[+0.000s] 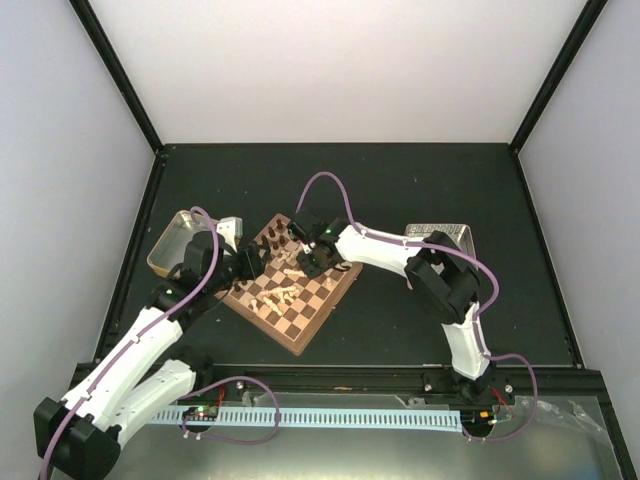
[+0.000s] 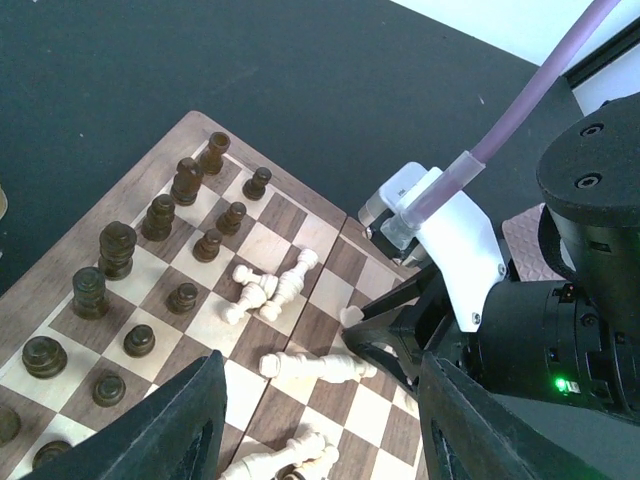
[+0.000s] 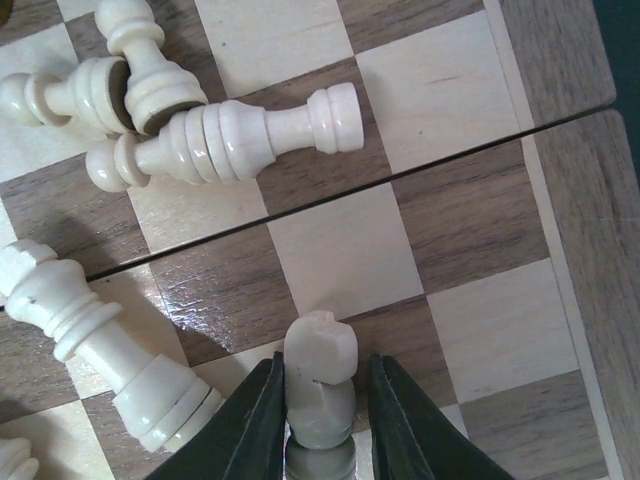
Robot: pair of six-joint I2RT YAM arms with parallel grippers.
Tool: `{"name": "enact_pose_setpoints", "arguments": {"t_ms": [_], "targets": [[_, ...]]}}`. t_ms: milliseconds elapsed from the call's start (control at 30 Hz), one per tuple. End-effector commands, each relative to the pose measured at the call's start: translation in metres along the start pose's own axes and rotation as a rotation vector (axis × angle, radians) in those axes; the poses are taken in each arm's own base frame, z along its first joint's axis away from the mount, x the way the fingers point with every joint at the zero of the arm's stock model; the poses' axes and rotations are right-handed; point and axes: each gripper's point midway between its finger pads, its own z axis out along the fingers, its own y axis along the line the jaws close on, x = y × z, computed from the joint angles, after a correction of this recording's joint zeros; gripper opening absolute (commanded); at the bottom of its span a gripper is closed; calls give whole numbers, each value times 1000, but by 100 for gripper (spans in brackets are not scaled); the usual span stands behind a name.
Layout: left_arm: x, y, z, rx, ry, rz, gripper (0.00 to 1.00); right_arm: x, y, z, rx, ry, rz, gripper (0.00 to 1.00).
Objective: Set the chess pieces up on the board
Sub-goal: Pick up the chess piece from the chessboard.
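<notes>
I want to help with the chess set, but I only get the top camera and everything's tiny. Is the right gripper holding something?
Observer: Not yet. Its wrist camera shows the right gripper closing on what looks like a pale knight, over the board.
Operator: Are the other white ones standing up?
Observer: No. The left wrist camera shows several pale pieces lying on their sides mid-board.
Operator: And the left gripper?
Observer: The left gripper is open and empty, above the board.
</notes>
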Motion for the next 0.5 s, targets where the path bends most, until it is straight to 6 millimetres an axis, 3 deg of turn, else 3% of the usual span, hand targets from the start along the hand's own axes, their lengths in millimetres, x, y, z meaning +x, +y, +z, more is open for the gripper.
{"name": "enact_pose_setpoints", "arguments": {"t_ms": [0, 133, 233, 333, 467], "targets": [[-3, -5, 2, 28, -3, -20, 55, 23, -7, 8, 11, 60, 0, 23], [-3, -10, 3, 55, 7, -31, 55, 20, -11, 9, 19, 39, 11, 12], [-5, -14, 3, 71, 6, -43, 56, 0, -14, -3, 32, -68, -10, 8], [-12, -21, 0, 96, -9, -53, 56, -31, -14, -29, 25, -249, -39, 7], [-21, -34, -6, 157, -22, -75, 58, -63, -3, -80, -52, -506, -78, 7]]}}
